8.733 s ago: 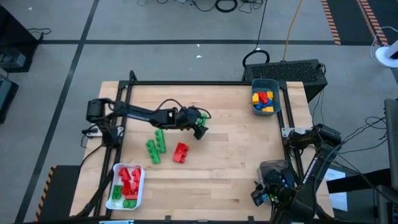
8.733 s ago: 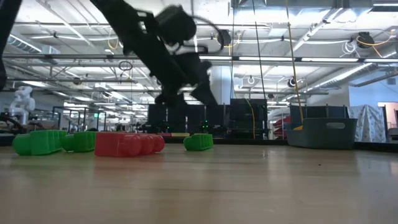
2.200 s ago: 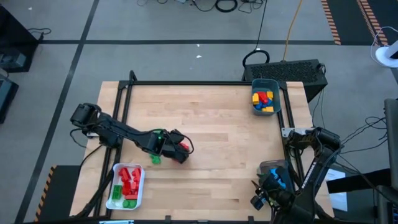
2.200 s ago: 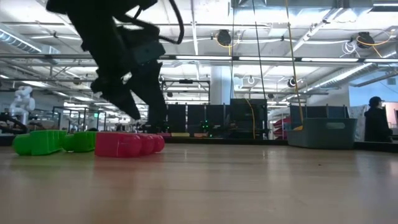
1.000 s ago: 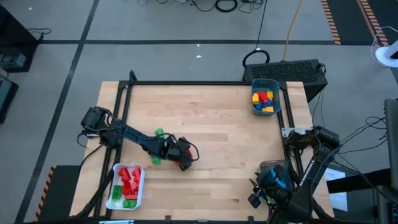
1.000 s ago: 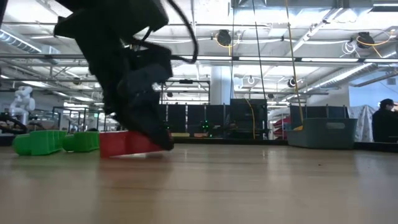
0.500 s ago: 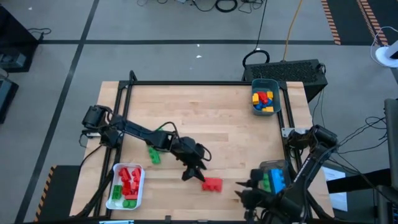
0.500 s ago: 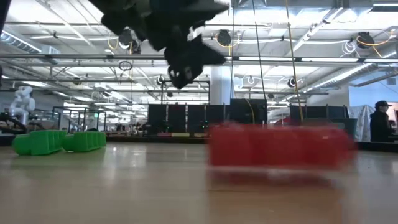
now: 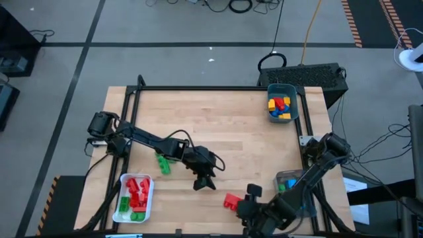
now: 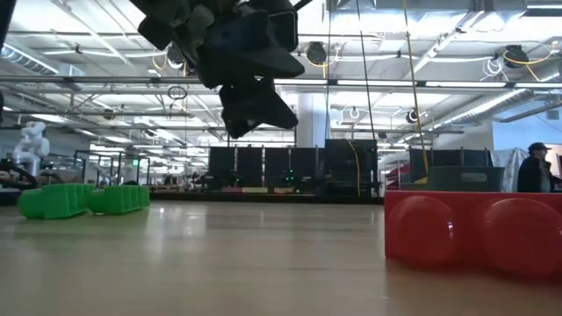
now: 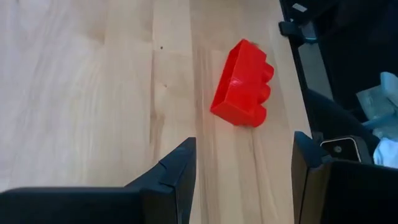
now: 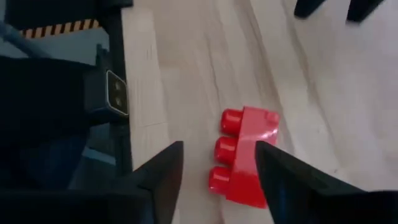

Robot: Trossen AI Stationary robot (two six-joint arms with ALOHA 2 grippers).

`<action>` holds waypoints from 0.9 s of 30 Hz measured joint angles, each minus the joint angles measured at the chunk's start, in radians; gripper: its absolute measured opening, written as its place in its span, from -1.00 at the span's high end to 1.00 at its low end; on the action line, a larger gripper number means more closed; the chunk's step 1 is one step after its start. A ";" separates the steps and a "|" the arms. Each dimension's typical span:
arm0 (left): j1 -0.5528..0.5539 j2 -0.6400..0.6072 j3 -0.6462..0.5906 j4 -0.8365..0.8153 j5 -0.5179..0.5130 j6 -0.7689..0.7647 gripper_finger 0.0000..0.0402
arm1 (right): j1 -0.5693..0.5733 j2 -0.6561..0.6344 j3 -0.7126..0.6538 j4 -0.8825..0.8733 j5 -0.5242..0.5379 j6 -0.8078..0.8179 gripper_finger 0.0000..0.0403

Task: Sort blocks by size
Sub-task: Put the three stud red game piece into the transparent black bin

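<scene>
A red block (image 9: 231,200) with three studs lies on its side on the table near the front edge; it fills the right of the low view (image 10: 474,233). My left gripper (image 9: 203,183) hangs open above the table, up-left of it, and the block lies ahead of its fingers (image 11: 244,84). My right gripper (image 9: 246,201) is open at the block's right, its fingers held above the block (image 12: 245,155). Two green blocks (image 9: 162,162) lie left of centre. My right gripper comes at the red block from above, from the table's right, and one finger (image 12: 280,168) overlaps the block's end (image 12: 266,134) in its wrist view. It does not touch the block. The block rests on the table.
A white tray (image 9: 149,193) with red and green blocks stands at the near left corner. A teal bin (image 9: 295,106) with blue, yellow and red blocks stands at the far right. The table's middle and far part are bare wood. A person stands in the room beyond (image 10: 531,171).
The red block has slid from beside the green blocks toward the table's near right and lies close to the front edge. My left gripper went with it part of the way, then rose clear of it. My right gripper has reached leftward from the near right corner up to the block.
</scene>
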 joint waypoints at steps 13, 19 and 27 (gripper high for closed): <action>-0.051 0.000 0.000 -0.048 -0.005 0.149 0.33 | -0.142 0.158 -0.001 -0.042 -0.191 0.044 -0.72; -0.082 -0.001 0.000 -0.149 -0.096 0.183 0.33 | -0.181 0.211 0.002 -0.040 -0.228 0.020 -0.74; -0.124 -0.013 0.000 -0.228 -0.233 0.182 0.33 | -0.193 0.232 0.005 -0.035 -0.294 0.015 -0.67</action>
